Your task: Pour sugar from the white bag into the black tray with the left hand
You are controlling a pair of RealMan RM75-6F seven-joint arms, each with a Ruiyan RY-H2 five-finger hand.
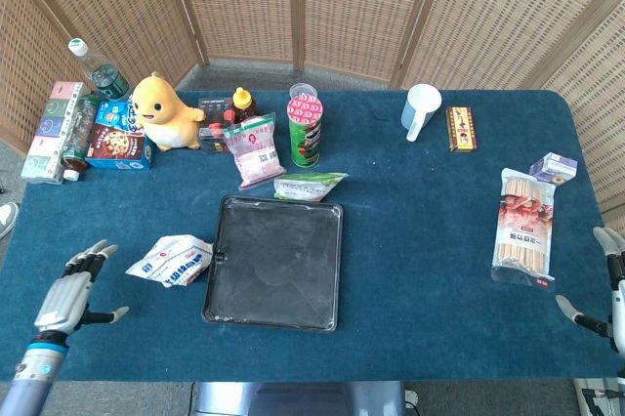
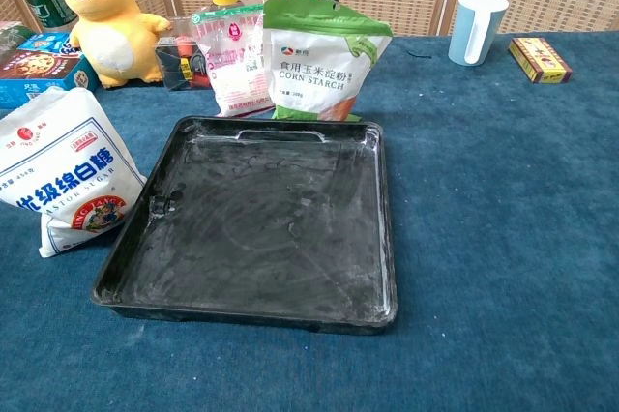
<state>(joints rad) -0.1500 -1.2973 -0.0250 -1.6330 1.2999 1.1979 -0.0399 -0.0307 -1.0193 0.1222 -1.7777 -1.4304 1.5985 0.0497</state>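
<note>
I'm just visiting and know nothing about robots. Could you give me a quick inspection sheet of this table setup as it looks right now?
Surface: blue cloth table, no spills seen.
Job's things: white sugar bag lies just left of the black tray; tray shows only a faint white film.
Clutter: yellow plush toy, corn starch bag, pink pouch, green can, blue cup, chopstick pack, boxes and bottles at far left.
Hands: left hand open, left of the sugar bag, not touching it; right hand open at the right edge.
Cables: nothing seen.
Surroundings: woven screens behind.
</note>
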